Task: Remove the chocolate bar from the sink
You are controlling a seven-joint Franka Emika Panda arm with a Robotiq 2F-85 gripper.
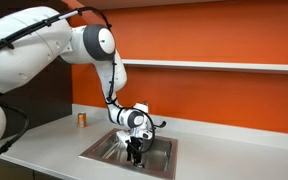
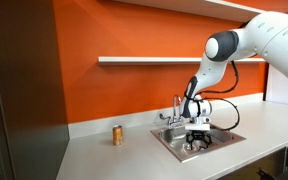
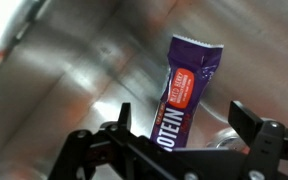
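The chocolate bar (image 3: 189, 80) is a thin flat bar in a purple wrapper with an orange-red patch and white letters. It lies on the steel floor of the sink (image 3: 74, 70). In the wrist view my gripper (image 3: 184, 120) is open, with one finger on each side of the bar's near end and not touching it. In both exterior views the gripper (image 1: 134, 150) (image 2: 196, 143) reaches down into the sink (image 1: 99, 150) (image 2: 169, 140) and hides the bar.
A chrome faucet (image 2: 176, 108) stands at the back rim of the sink. A small orange-brown cylinder (image 1: 82, 119) (image 2: 117, 134) stands on the white counter beside the sink. An orange wall with a shelf (image 2: 144, 60) rises behind.
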